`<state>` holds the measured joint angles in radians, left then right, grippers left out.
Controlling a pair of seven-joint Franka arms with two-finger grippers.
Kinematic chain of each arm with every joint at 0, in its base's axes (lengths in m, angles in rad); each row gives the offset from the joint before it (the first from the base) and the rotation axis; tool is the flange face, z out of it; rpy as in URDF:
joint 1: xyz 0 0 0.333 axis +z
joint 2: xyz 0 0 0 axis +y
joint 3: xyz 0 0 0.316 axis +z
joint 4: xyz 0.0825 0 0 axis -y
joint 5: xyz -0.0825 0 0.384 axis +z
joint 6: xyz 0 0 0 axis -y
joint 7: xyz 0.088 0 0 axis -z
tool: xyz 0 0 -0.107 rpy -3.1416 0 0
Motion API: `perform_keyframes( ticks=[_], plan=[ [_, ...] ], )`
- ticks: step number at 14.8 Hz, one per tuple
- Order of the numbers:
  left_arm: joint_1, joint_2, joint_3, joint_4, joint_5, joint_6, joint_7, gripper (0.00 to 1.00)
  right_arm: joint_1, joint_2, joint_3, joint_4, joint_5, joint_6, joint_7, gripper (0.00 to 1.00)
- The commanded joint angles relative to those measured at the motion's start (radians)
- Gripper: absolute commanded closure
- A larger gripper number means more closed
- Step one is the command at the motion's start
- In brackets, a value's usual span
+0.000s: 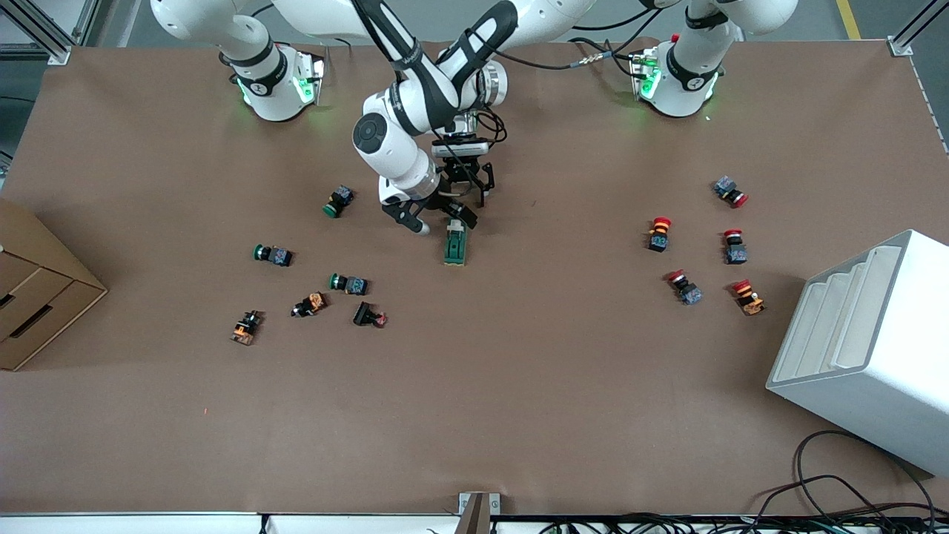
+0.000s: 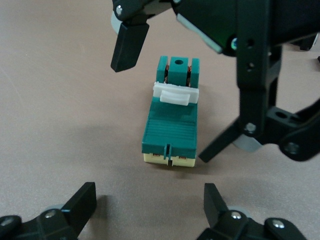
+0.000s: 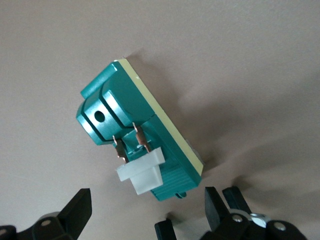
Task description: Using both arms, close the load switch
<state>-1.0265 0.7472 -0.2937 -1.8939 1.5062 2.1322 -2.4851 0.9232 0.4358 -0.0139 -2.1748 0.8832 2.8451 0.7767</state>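
Observation:
The load switch (image 1: 454, 247) lies flat on the brown table, dark green with a white lever tab and a cream end. It shows in the left wrist view (image 2: 173, 120) and the right wrist view (image 3: 137, 130). My right gripper (image 1: 437, 220) is open over the switch, one finger to each side of it; its fingers (image 3: 80, 212) stand apart by the lever. My left gripper (image 1: 468, 193) is open and low over the table just off the switch's cream end, empty (image 2: 150, 205). Neither gripper touches the switch.
Several green and orange push buttons (image 1: 348, 283) lie toward the right arm's end, several red ones (image 1: 732, 246) toward the left arm's end. A cardboard box (image 1: 37, 289) and a white slotted rack (image 1: 867, 348) stand at the table's ends.

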Motion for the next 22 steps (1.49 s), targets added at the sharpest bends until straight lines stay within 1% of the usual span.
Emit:
perform_keyframes(
  ticks=[1, 3, 9, 19, 22],
  plan=[
    [-0.013, 0.017, 0.005, 0.021, 0.017, -0.009, -0.014, 0.04, 0.045, 0.076, -0.006, 0.064, 0.060, 0.043, 0.003, 0.00],
    [-0.018, 0.021, 0.005, 0.025, 0.017, -0.009, -0.014, 0.04, 0.045, 0.086, -0.008, 0.088, 0.091, 0.043, 0.003, 0.00],
    [-0.018, 0.023, 0.005, 0.035, 0.017, -0.009, -0.014, 0.04, 0.020, 0.087, -0.011, 0.124, 0.091, 0.042, 0.000, 0.00],
    [-0.018, 0.021, 0.007, 0.036, 0.017, -0.009, -0.015, 0.04, -0.101, 0.087, -0.014, 0.207, 0.079, 0.014, -0.037, 0.00],
    [-0.017, 0.021, 0.007, 0.035, 0.017, -0.009, -0.017, 0.04, -0.101, 0.101, -0.014, 0.222, 0.079, 0.014, -0.050, 0.00]
  ],
)
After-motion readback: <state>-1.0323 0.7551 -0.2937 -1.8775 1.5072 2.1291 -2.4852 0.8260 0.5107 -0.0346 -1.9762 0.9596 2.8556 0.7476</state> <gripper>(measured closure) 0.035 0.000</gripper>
